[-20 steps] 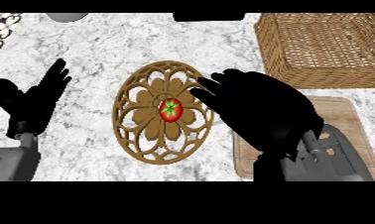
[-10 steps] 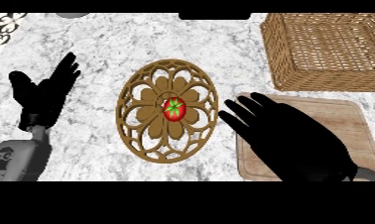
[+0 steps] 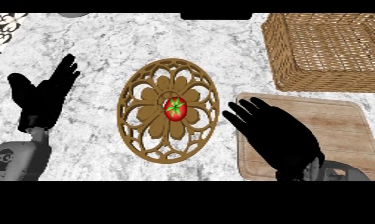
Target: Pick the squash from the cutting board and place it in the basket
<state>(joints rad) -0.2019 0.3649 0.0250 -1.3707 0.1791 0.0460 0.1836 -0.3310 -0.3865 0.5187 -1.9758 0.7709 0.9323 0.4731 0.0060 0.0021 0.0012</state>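
Hiding part of the cutting board [image 3: 341, 124], the right hand [image 3: 282, 136] hovers spread; left hand [image 3: 44, 96] rests open.

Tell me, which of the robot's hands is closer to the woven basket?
Right. The right hand is over the cutting board, just below the basket. The left hand rests open at the view's left, with the round carved plate between it and the basket.

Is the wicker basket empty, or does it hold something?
Empty, as far as visible: the basket shows only its woven floor inside.
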